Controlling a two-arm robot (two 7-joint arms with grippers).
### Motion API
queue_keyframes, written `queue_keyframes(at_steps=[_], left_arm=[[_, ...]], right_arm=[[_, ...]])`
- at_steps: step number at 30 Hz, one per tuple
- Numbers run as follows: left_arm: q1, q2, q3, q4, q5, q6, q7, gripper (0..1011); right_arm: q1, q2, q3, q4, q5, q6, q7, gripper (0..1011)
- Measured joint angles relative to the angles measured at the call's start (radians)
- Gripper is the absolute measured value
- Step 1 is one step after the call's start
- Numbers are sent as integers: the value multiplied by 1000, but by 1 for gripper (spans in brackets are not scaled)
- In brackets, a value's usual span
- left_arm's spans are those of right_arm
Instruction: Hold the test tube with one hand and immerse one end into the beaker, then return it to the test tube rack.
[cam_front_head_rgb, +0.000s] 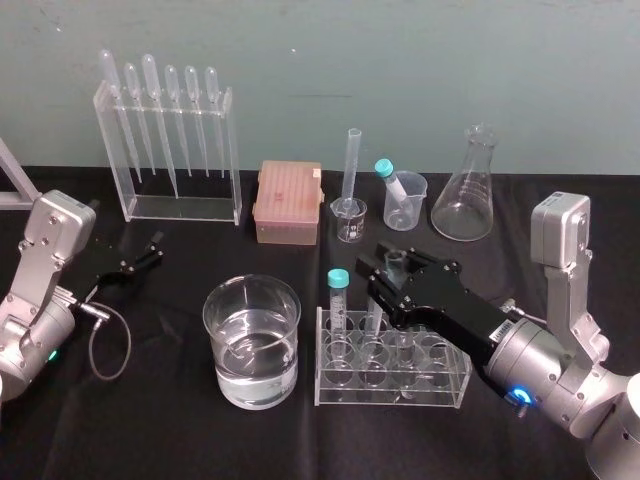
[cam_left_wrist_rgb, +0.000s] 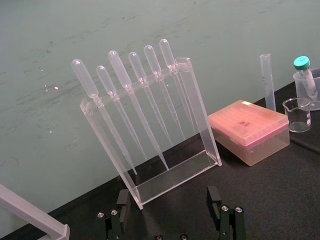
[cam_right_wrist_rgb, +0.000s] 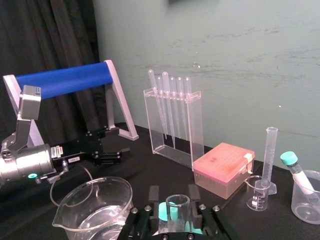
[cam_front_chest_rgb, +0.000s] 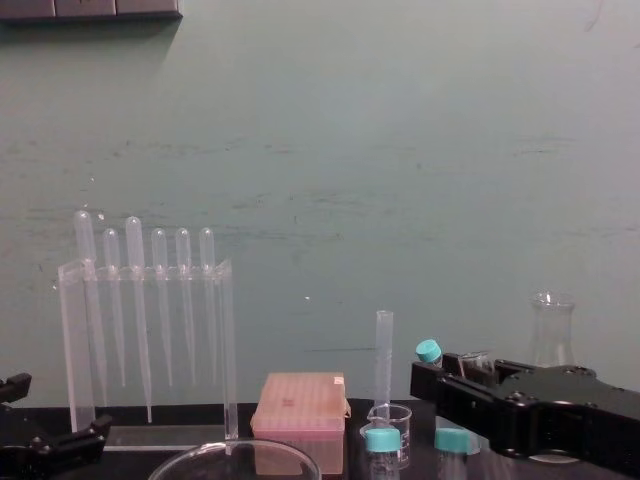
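1. The beaker (cam_front_head_rgb: 212, 335) stands at lower centre-left of the head view, about half full of clear liquid. It is just left of the rack, so I judge the carry from rack to beaker to have been short and sideways. The tube should now stay in the rack while the empty claw draws away.
2. The rack (cam_front_head_rgb: 390, 396) sits at lower centre of the head view. It is clear and looks light, so a clean release should keep the claw from dragging it along.
3. The right claw (cam_front_head_rgb: 380, 265) reaches in from the lower right of the head view and hangs over the rack's back row. In the right wrist view its fingers (cam_right_wrist_rgb: 152, 196) stand apart on either side of the tube's open top, with a gap showing on one side. The step in hand looks like the release. It should close squarely on the glass, a little below the rim, and only firmly enough to stop slipping.
4. The left claw (cam_front_head_rgb: 150, 252) rests at middle left of the head view, fingers spread and holding nothing.
5. The test tube (cam_front_head_rgb: 374, 318) stands upright in the rack, between the right claw's fingers.
6. A teal-capped tube (cam_front_head_rgb: 338, 300) stands just beside it, nearest the outer finger, which should not nudge it while opening.
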Motion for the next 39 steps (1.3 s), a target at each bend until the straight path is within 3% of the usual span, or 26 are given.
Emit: queue_keyframes(at_steps=[17, 23, 30, 39], left_arm=[[0, 0, 0, 0, 0, 0, 0, 1000], [0, 0, 0, 0, 0, 0, 0, 1000], [0, 0, 0, 0, 0, 0, 0, 1000], [0, 0, 0, 0, 0, 0, 0, 1000]], right_arm=[[-1, 0, 1, 0, 0, -1, 0, 868], [-1, 0, 1, 0, 0, -2, 0, 1003], [-1, 0, 1, 0, 0, -2, 0, 1000], [-11, 47, 23, -133, -55, -15, -32, 1000]])
